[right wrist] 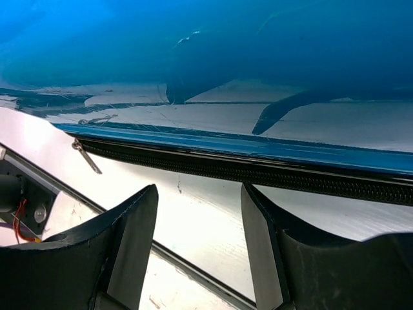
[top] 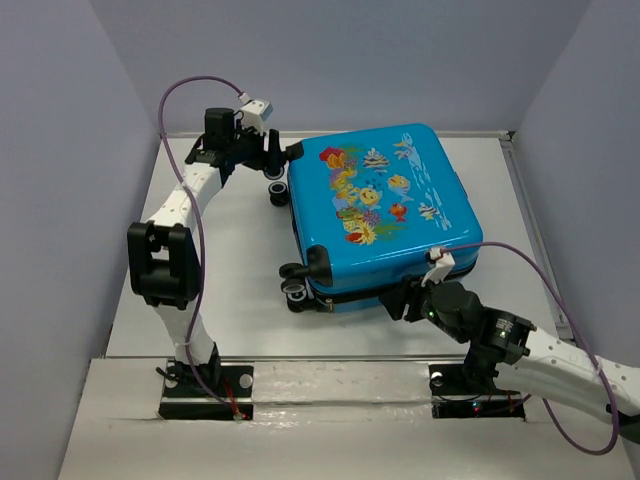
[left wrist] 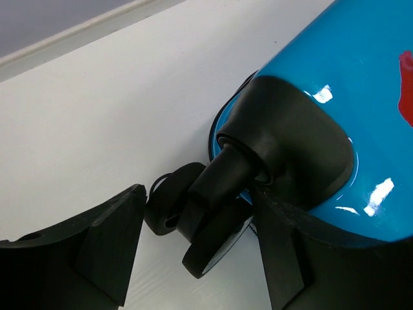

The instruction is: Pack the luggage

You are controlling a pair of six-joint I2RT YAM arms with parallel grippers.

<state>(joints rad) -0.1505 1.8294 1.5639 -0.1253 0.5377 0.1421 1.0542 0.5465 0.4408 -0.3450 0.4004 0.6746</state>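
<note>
- Left gripper (top: 280,152) is at the far-left corner of the suitcase (top: 380,200). Jaws wide, straddling a wheel (left wrist: 171,205) w/o pinching it. Prob. there to brace that corner.
- Suitcase lies flat on the table (top: 230,280), fish side up, lid down.
- Right gripper (right wrist: 200,190) is at the near edge, jaws wide, nothing between, facing the zip (right wrist: 258,169). I can't tell if the zip's fully done up; I'd guess that's why I'm parked there.
</note>
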